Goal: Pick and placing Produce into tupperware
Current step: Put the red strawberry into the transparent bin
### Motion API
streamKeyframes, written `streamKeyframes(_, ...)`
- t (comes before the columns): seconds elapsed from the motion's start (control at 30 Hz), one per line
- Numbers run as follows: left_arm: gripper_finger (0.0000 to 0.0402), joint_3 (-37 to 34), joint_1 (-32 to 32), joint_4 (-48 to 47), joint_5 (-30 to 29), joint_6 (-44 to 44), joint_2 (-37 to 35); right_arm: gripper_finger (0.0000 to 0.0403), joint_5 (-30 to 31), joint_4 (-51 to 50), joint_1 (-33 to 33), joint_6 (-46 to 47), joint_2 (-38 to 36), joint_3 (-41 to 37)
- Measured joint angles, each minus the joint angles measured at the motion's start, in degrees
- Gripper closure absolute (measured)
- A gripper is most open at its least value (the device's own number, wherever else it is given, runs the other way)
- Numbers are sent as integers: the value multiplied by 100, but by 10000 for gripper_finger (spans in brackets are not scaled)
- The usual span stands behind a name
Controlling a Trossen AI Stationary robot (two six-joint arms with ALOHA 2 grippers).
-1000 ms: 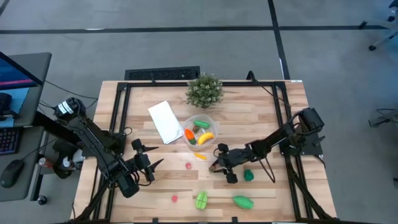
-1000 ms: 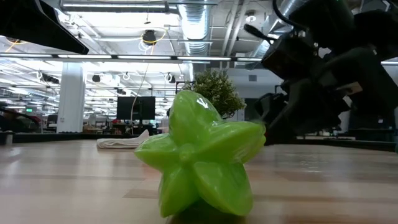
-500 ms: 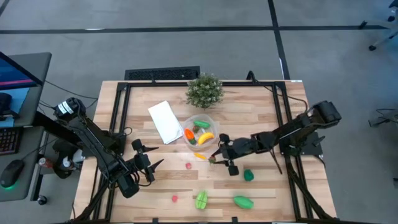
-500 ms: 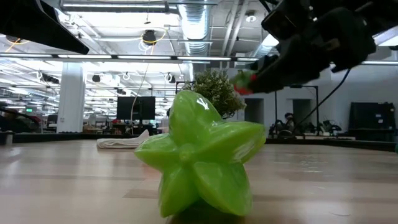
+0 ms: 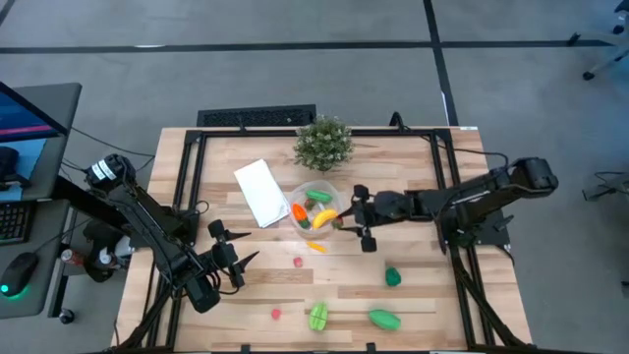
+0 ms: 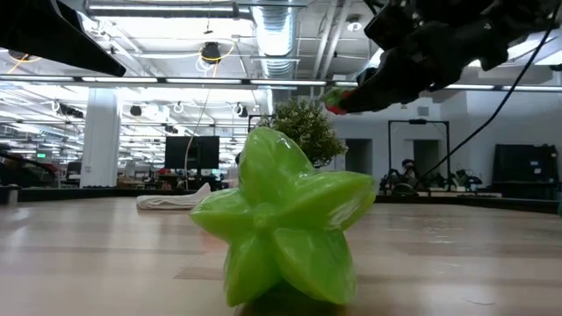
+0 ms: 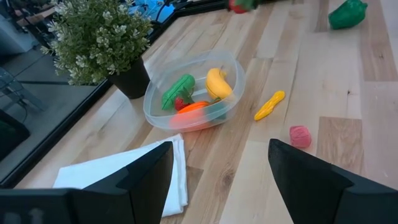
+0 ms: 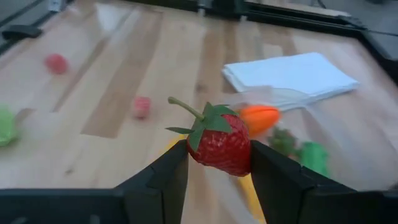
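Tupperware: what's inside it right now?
In the tupperware lie a yellow banana, a green piece, an orange piece and something red half covered between them. Whatever lies underneath is hidden.

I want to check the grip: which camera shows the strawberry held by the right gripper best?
The right wrist view: the strawberry sits large between the right gripper fingers. Low and left wrist views show a small red bit; the high view shows it tiny.

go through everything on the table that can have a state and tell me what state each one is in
Tupperware: uncovered, upright, partly filled with produce.
White cloth: folded, flat beside the tupperware.
Strawberry: held in the air.
Right gripper: fingers shut on the strawberry, at the tupperware's edge.
Left gripper: fingers open, empty.
Potted plant: upright.
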Motion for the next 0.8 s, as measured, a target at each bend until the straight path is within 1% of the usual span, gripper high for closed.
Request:
streamKeyframes(0.13,147,0,0,-12,0,3,0,249,-9,-85,-296,-70,9,0)
streamKeyframes(0.27,147,0,0,-27,-2,7,0,242,-20,-113,-535,-75,56,-1)
streamKeyframes(0.53,147,0,0,-51,-41,15,0,243,-23,-78,-817,-174,55,0)
streamKeyframes(0.8,147,0,3,-52,-116,20,0,244,-28,652,-924,-281,533,2)
